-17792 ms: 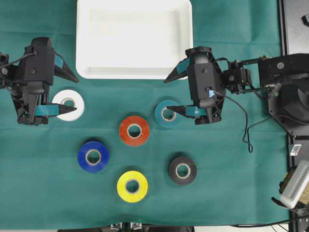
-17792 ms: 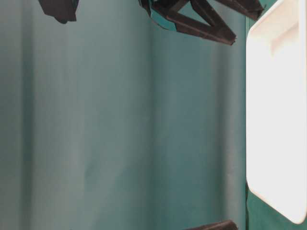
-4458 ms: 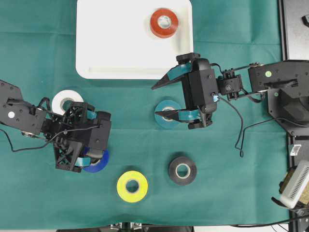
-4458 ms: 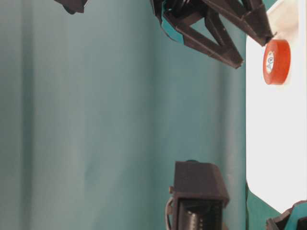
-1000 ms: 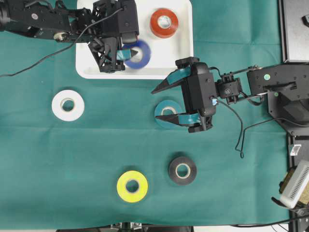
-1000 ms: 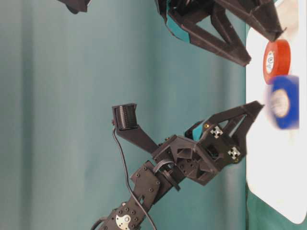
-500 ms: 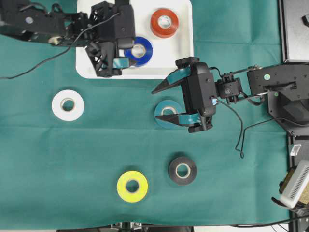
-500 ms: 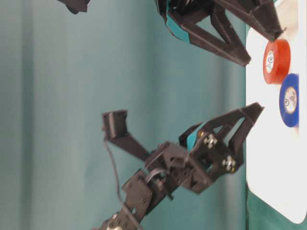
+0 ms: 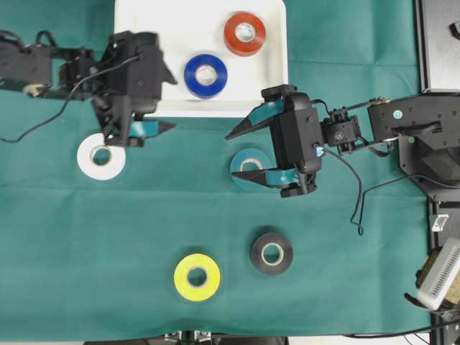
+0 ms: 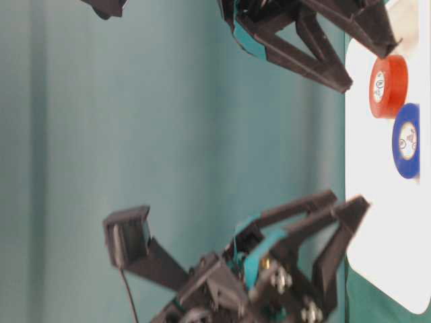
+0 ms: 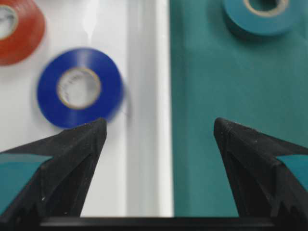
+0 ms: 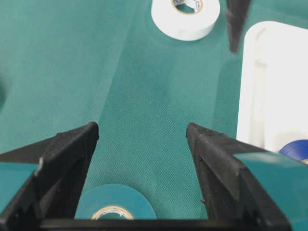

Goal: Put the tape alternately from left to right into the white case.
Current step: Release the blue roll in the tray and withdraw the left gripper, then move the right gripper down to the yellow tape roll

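In the overhead view the white case (image 9: 144,21) holds a red tape (image 9: 244,32) at its right and a blue tape (image 9: 205,75) left of it, both lying flat. My left gripper (image 9: 172,103) hangs open and empty over the case's front rim; its wrist view shows the left gripper (image 11: 160,126) astride the rim (image 11: 161,96), with the blue tape (image 11: 79,88) beyond one finger. The white tape (image 9: 93,162) lies just below that arm. My right gripper (image 9: 237,158) hovers open above the teal tape (image 9: 241,167), holding nothing. Yellow tape (image 9: 197,277) and black tape (image 9: 272,253) lie near the front.
The green cloth (image 9: 345,287) covers the table. The right arm's base and a dark panel (image 9: 438,36) fill the right edge, a loose cable (image 9: 359,208) hangs beside them, and a white device (image 9: 440,277) sits at the lower right.
My left gripper opened and let go of the blue tape, which now rests in the case. The left arm has drawn back left and toward the front rim. The right arm has not moved.
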`<state>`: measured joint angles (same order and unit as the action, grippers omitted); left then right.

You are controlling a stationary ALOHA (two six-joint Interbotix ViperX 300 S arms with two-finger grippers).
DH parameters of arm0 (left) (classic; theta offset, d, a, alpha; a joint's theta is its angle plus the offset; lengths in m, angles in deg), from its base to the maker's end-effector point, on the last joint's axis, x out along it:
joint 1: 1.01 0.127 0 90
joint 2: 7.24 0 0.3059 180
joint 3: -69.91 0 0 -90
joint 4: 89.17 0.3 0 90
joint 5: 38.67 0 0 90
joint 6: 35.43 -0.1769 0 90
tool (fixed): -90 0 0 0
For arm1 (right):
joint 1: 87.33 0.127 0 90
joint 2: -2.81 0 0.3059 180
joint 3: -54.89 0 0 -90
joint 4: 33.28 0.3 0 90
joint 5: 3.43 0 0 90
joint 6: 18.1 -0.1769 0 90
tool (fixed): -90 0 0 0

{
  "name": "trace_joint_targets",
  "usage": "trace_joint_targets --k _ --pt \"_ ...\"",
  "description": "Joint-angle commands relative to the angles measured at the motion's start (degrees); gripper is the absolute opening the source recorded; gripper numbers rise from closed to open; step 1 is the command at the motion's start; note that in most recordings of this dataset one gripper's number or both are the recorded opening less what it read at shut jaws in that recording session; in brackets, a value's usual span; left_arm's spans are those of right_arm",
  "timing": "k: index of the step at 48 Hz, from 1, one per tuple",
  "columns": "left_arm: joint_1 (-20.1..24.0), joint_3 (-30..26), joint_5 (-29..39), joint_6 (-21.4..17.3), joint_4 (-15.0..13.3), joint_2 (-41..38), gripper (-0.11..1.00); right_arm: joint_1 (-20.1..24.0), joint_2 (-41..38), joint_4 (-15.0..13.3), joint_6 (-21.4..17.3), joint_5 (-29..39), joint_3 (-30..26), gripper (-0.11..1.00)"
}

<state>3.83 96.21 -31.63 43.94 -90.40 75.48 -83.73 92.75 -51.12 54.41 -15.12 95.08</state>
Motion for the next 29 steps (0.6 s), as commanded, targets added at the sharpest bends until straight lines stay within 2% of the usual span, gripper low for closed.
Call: trace_joint_targets --k 1,11,21,29 --pt "-1.14 0.88 -0.44 0.18 -0.09 3.08 0.77 0.18 0.44 0.18 -0.09 -0.62 -0.53 0.78" --pt "-3.34 5.10 -0.97 0.53 -0.26 6.50 0.77 0.18 0.53 0.18 -0.09 -0.62 -0.53 0.79" --pt "-6.15 7.91 -3.52 3.60 -0.35 8.00 0.77 0.18 0.35 0.09 -0.09 -0.62 -0.44 0.78" --pt "-8.61 9.58 -4.75 4.31 -0.35 8.00 0.77 0.26 0.35 0.18 -0.09 -0.62 -0.35 0.78"
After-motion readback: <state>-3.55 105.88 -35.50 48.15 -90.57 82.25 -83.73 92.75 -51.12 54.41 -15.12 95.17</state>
